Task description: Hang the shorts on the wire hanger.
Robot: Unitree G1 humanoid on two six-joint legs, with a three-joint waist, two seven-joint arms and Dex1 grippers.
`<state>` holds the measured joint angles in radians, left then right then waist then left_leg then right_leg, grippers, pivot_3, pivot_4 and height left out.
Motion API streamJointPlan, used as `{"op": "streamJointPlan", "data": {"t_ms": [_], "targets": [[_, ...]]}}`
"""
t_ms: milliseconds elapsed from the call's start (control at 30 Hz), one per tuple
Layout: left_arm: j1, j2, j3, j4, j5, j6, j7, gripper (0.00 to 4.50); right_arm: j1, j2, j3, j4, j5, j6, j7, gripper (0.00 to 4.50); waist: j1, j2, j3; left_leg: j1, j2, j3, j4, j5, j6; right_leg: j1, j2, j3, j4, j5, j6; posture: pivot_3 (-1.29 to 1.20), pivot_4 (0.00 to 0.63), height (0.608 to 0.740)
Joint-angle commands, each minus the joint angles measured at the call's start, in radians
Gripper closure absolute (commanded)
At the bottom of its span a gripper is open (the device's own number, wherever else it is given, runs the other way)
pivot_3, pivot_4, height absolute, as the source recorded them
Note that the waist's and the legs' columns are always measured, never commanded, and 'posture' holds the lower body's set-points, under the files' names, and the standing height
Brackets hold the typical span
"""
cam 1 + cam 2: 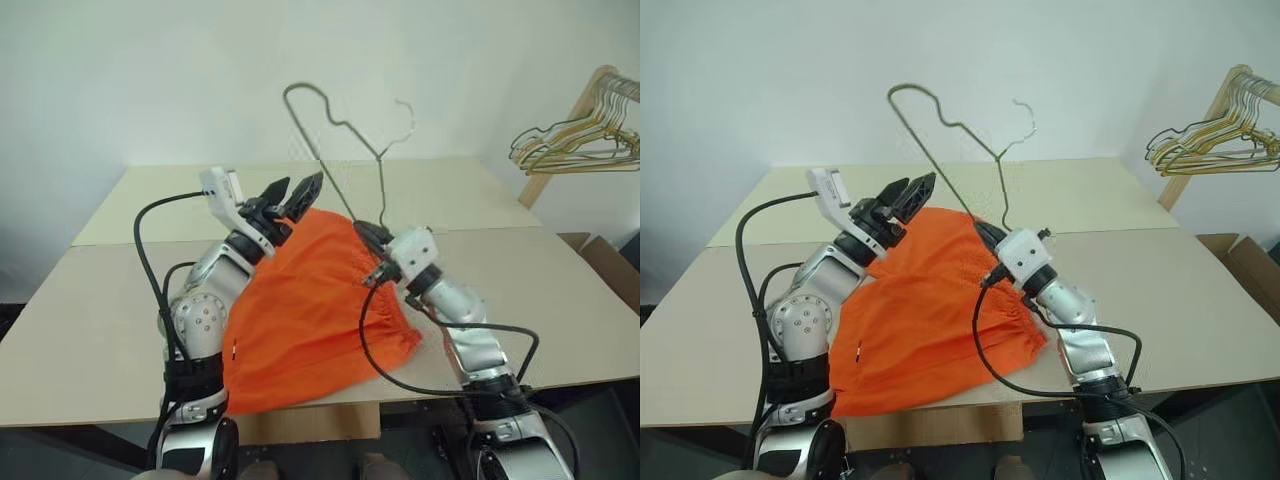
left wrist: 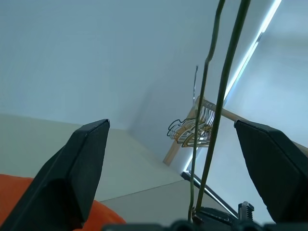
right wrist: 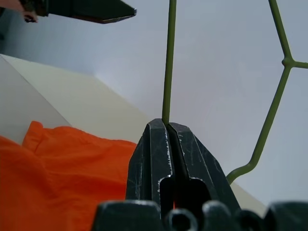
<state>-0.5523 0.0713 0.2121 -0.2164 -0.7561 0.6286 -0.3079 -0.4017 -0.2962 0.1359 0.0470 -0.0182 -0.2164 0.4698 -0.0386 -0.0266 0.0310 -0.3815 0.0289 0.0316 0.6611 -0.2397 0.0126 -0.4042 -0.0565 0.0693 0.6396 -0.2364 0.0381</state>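
Note:
The orange shorts (image 1: 300, 320) lie crumpled on the table between my two arms, one end hanging over the near edge. My right gripper (image 1: 368, 232) is shut on the thin olive wire hanger (image 1: 320, 158), which it holds up in the air above the shorts, one shoulder corner uppermost. The right wrist view shows its jaws (image 3: 167, 124) pinched on the hanger (image 3: 168, 57). My left gripper (image 1: 300, 190) is open and empty, raised just over the far edge of the shorts, beside the hanger's long wire. Its fingers (image 2: 86, 163) stand wide apart.
The beige table (image 1: 120, 330) is made of two panels with a seam across. A wooden rack with a bunch of gold and silver hangers (image 1: 580, 140) stands at the back right. A cardboard box (image 1: 610, 265) sits beyond the table's right edge.

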Motion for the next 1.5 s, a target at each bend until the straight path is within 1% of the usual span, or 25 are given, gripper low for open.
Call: {"op": "streamJointPlan", "data": {"t_ms": [33,100,167,267,333,500,633,667,767,867,900,933,967,1033,1167,1233,1267,1300,1367,1400,1467,1500], "targets": [[-0.035,0.008,-0.025,-0.01,0.003,-0.035,-0.027,0.0,-0.01,-0.017,0.011,-0.039,-0.028,-0.057,0.005,4.47,0.0,0.0,0.0,0.0,0.0,0.0,0.0,0.0,0.0,0.0,0.0,0.0,0.0,0.0,0.0,0.03,0.0,0.74],[-0.032,0.01,-0.035,-0.01,0.009,-0.048,-0.039,0.0,-0.01,-0.014,0.016,-0.032,-0.035,-0.062,0.001,4.47,0.001,0.0,0.0,0.0,0.0,0.0,0.0,0.0,0.0,0.0,0.0,0.0,-0.001,0.0,0.0,0.03,0.0,0.74],[-0.029,0.006,-0.026,-0.011,-0.013,-0.046,-0.046,0.0,-0.011,-0.007,0.013,-0.031,-0.035,-0.058,-0.004,4.47,0.0,0.0,0.0,0.0,0.0,0.0,0.0,0.0,0.0,0.0,0.0,0.0,-0.001,0.0,0.0,0.03,0.0,0.74],[-0.025,-0.002,-0.016,-0.017,-0.006,-0.069,-0.035,0.61,-0.01,-0.007,0.014,-0.027,-0.043,-0.062,-0.006,4.5,0.001,0.0,0.0,0.0,0.0,0.0,0.0,0.0,0.0,0.0,0.0,0.0,-0.001,0.0,0.0,0.04,0.0,0.74],[-0.022,-0.004,-0.018,-0.024,0.008,-0.087,-0.031,1.19,-0.007,-0.009,0.015,-0.025,-0.047,-0.065,-0.006,4.5,0.001,0.0,0.0,0.0,0.0,0.0,0.0,0.0,0.0,0.0,0.0,0.0,-0.001,0.0,0.0,0.04,0.0,0.74],[-0.007,0.018,-0.043,-0.022,0.017,-0.086,-0.049,2.94,-0.006,-0.007,0.017,-0.019,-0.058,-0.069,-0.007,4.5,0.003,0.0,0.0,0.0,0.0,0.0,0.0,0.0,0.0,0.0,0.0,0.0,-0.001,0.0,0.0,0.04,0.0,0.74],[0.003,0.013,-0.035,-0.028,-0.017,-0.076,-0.047,4.2,-0.005,-0.011,0.018,-0.019,-0.064,-0.075,-0.004,4.5,0.002,0.0,0.0,0.0,0.0,0.0,0.0,0.0,0.0,0.0,0.0,0.0,-0.001,0.0,0.0,0.04,0.0,0.74],[0.008,0.016,-0.036,-0.033,-0.021,-0.083,-0.062,4.42,-0.005,-0.013,0.018,-0.019,-0.069,-0.077,-0.005,4.5,0.002,0.0,0.0,0.0,0.0,0.0,0.0,0.0,0.0,0.0,0.0,0.0,-0.001,0.0,0.0,0.04,0.0,0.74],[0.014,0.025,-0.043,-0.046,-0.027,-0.083,-0.083,4.42,-0.006,-0.017,0.019,-0.019,-0.07,-0.079,0.003,4.5,0.002,0.0,0.0,0.0,0.0,0.0,0.0,0.0,0.0,0.0,0.0,0.0,-0.001,0.0,0.0,0.04,0.0,0.74],[0.011,0.046,-0.071,-0.03,0.023,-0.085,-0.075,4.42,-0.008,-0.026,0.022,-0.025,-0.067,-0.061,0.02,4.5,0.002,0.0,0.0,0.0,0.0,0.0,0.0,0.0,0.0,0.0,0.0,0.0,-0.001,0.0,0.0,0.04,0.0,0.74],[0.011,0.051,-0.081,-0.017,0.051,-0.1,-0.072,4.5,-0.006,-0.024,0.021,-0.03,-0.06,-0.054,0.022,3.97,0.002,0.0,0.0,0.0,0.0,0.0,0.0,0.0,0.0,0.0,0.0,0.0,-0.001,0.0,0.0,0.03,0.0,0.74],[0.009,0.053,-0.084,-0.005,0.067,-0.112,-0.069,4.5,-0.004,-0.02,0.019,-0.031,-0.058,-0.057,0.016,3.76,0.002,0.0,0.0,0.0,0.0,0.0,0.0,0.0,0.0,0.0,0.0,0.0,-0.001,0.0,0.0,0.03,0.0,0.74],[0.007,0.053,-0.081,0.004,0.071,-0.123,-0.071,4.5,-0.003,-0.018,0.017,-0.032,-0.059,-0.052,0.012,3.44,0.002,0.0,0.0,0.0,0.0,0.0,0.0,0.0,0.0,0.0,0.0,0.0,-0.001,0.0,0.0,0.03,0.0,0.74],[0.002,0.055,-0.07,0.02,0.079,-0.15,-0.081,4.5,-0.001,-0.027,0.017,-0.032,-0.055,-0.05,0.024,2.7,0.001,0.0,0.0,0.0,0.0,0.0,0.0,0.0,0.0,0.0,0.0,0.0,-0.001,0.0,0.0,0.03,0.0,0.74],[-0.027,0.093,-0.043,0.076,0.096,-0.189,-0.111,4.5,0.003,-0.04,-0.004,-0.041,-0.028,-0.01,0.041,1.37,0.001,0.0,0.0,0.0,0.0,0.0,0.0,0.0,0.0,0.0,0.0,0.0,-0.001,0.0,0.0,0.03,0.0,0.74],[-0.044,0.124,-0.021,0.094,0.071,-0.197,-0.158,4.5,0.005,-0.073,-0.023,-0.08,0.068,0.133,0.123,0.68,0.001,0.0,0.0,0.0,0.0,0.0,0.0,0.0,0.0,0.0,0.0,0.0,-0.001,0.0,0.0,0.03,0.0,0.74],[-0.05,0.144,-0.007,0.097,0.042,-0.194,-0.201,4.5,0.001,-0.101,-0.044,-0.114,0.183,0.274,0.197,0.34,0.002,0.0,0.0,-0.001,0.0,0.0,0.0,0.0,0.0,0.0,0.0,0.0,-0.001,0.0,0.0,0.03,0.0,0.74],[-0.055,0.166,0.006,0.095,0.008,-0.183,-0.248,4.5,-0.014,-0.131,-0.07,-0.138,0.308,0.421,0.269,0.34,0.002,0.0,0.0,-0.001,0.0,0.0,0.0,0.0,0.0,0.0,0.0,0.0,-0.002,0.0,0.0,0.03,0.0,0.74],[-0.06,0.215,0.03,0.085,-0.06,-0.168,-0.359,4.5,-0.061,-0.192,-0.122,-0.15,0.475,0.654,0.348,0.34,0.002,0.0,0.0,-0.002,0.0,0.0,0.0,0.0,0.0,0.0,0.0,-0.001,-0.003,0.0,0.0,0.02,0.0,0.74],[-0.067,0.241,0.052,0.083,-0.111,-0.153,-0.417,4.5,-0.104,-0.233,-0.151,-0.123,0.555,0.787,0.387,0.34,0.001,0.0,0.0,-0.002,0.0,0.0,0.0,0.0,0.0,0.0,0.0,-0.001,-0.004,0.0,0.0,0.02,0.0,0.74],[-0.09,0.284,0.094,0.094,-0.207,-0.111,-0.488,4.5,-0.173,-0.303,-0.178,-0.054,0.629,0.911,0.475,0.34,-0.002,0.001,0.001,-0.002,0.001,0.001,0.0,0.0,0.0,0.0,0.0,-0.001,-0.004,0.0,0.0,0.01,0.0,0.74],[-0.102,0.304,0.115,0.107,-0.251,-0.092,-0.523,4.5,-0.209,-0.344,-0.176,-0.007,0.66,0.967,0.551,0.34,-0.003,0.001,0.001,-0.002,0.001,0.0,0.0,0.0,0.0,0.0,0.0,-0.002,-0.004,0.0,0.0,0.01,0.0,0.74]]}}
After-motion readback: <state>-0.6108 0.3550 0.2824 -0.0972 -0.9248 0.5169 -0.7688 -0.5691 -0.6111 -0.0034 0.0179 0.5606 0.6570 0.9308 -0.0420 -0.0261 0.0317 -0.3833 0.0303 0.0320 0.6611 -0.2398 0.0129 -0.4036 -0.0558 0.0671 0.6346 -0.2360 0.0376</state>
